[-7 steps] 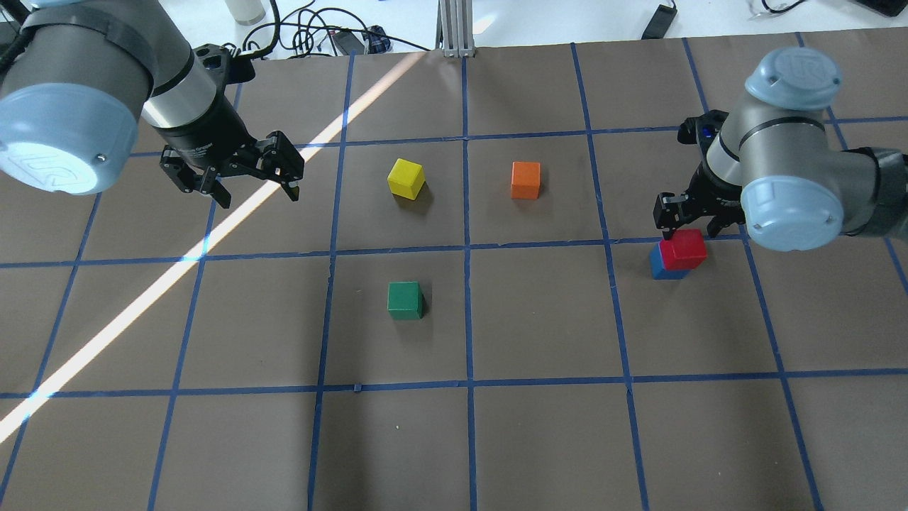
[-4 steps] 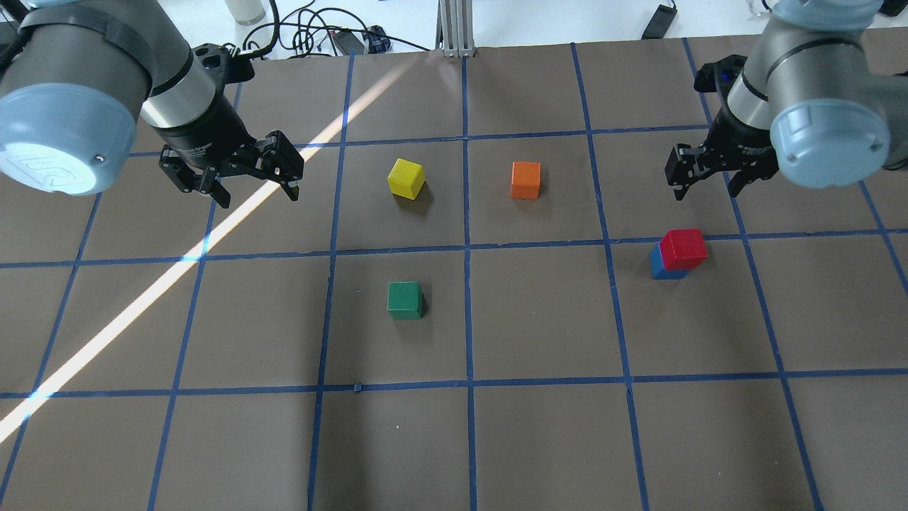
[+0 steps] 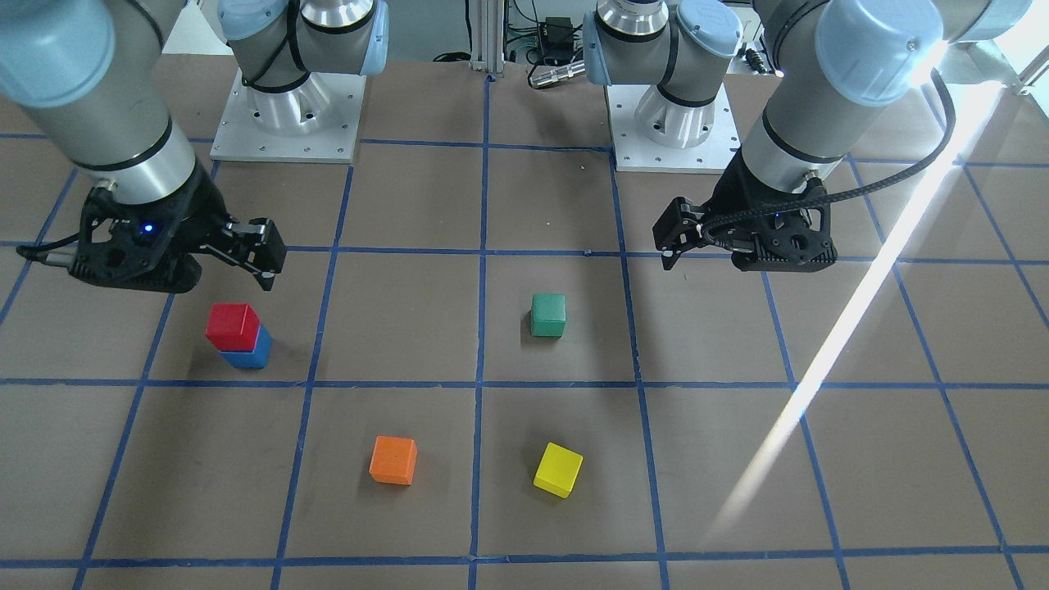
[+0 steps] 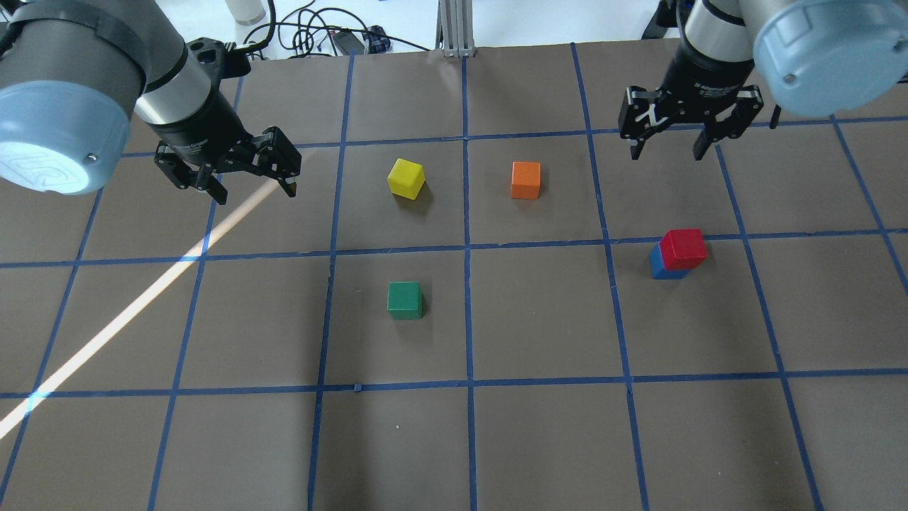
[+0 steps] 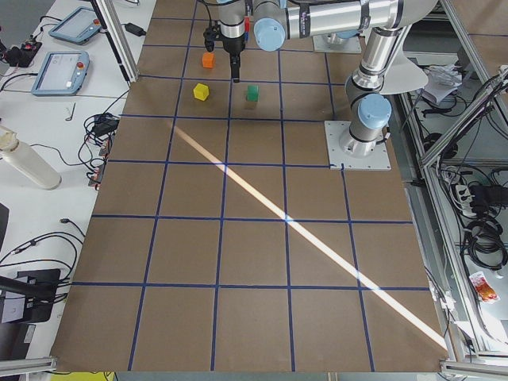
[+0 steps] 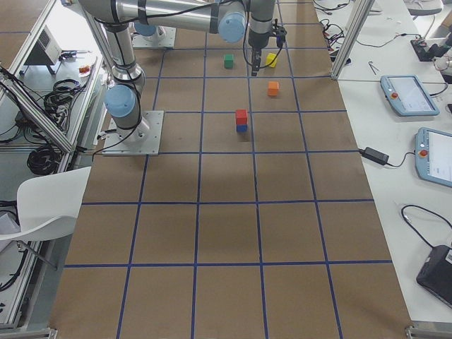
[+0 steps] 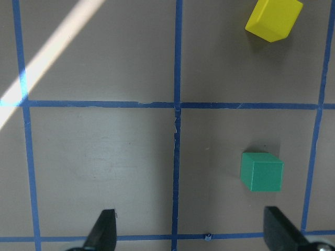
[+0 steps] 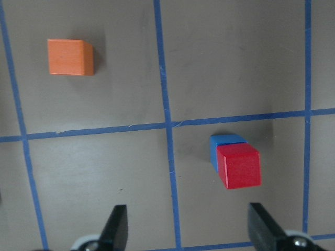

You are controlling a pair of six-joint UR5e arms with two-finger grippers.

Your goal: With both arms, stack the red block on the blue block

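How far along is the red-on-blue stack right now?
Done: the red block sits on top of the blue block, with nothing touching either. In hand: nothing. The right claw hangs open and empty, raised clear of the stack, and the left claw is open and empty, far from it. Left: no stacking step appears to remain.

The table (image 4: 539,440) is brown with a blue tape grid; the red block (image 4: 683,248), blue block (image 4: 660,268), green cube (image 4: 405,299), yellow cube (image 4: 406,177) and orange cube (image 4: 526,179) are plain.
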